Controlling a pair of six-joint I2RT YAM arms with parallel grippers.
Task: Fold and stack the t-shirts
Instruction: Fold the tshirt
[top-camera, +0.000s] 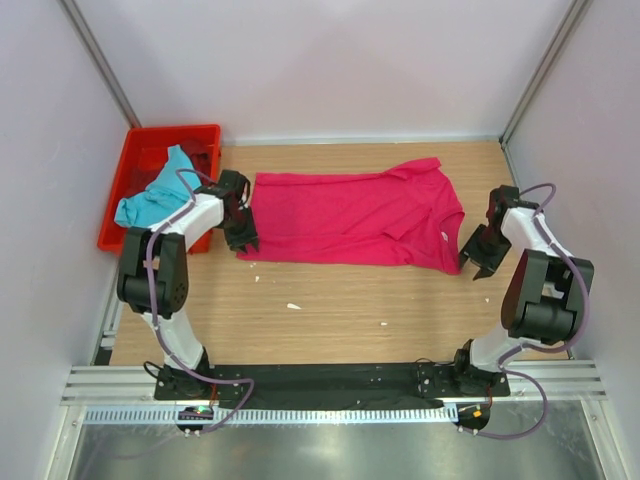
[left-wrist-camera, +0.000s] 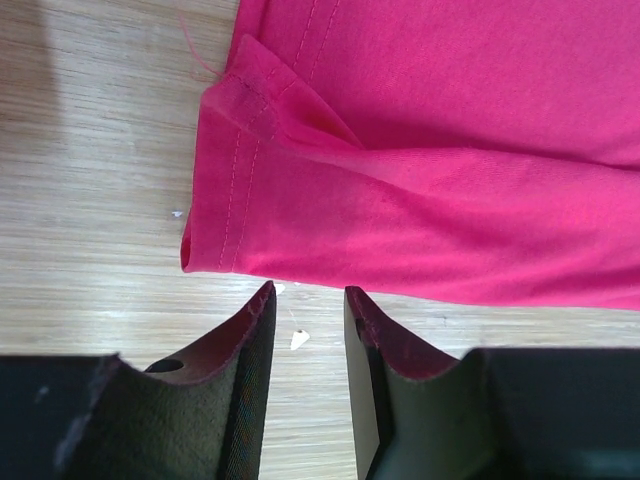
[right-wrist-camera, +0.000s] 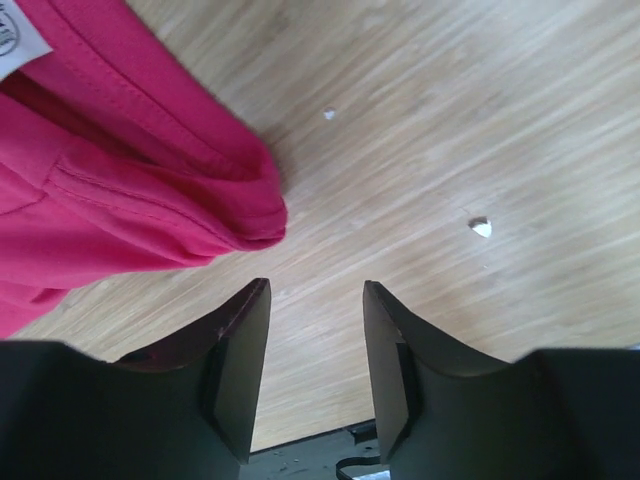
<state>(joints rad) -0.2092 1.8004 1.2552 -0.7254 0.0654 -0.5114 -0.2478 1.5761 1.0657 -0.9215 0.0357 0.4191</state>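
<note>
The magenta-pink t-shirt (top-camera: 355, 215) lies folded lengthwise on the wooden table, hem to the left, neck to the right. The turquoise-blue t-shirt (top-camera: 153, 195) hangs crumpled in the red crate. My left gripper (top-camera: 241, 238) is open and empty just off the shirt's near-left hem corner (left-wrist-camera: 215, 215); bare wood shows between its fingers (left-wrist-camera: 255, 330). My right gripper (top-camera: 478, 262) is open and empty beside the shirt's near-right shoulder fold (right-wrist-camera: 200, 200), which lies just beyond the left fingertip (right-wrist-camera: 250, 310). A white label (right-wrist-camera: 15, 35) shows at the neck.
A red plastic crate (top-camera: 205, 135) stands at the far left against the wall. Small white scraps (top-camera: 293, 306) lie on the wood near the front. White walls close in the left, back and right. A black rail (top-camera: 330, 385) runs along the near edge.
</note>
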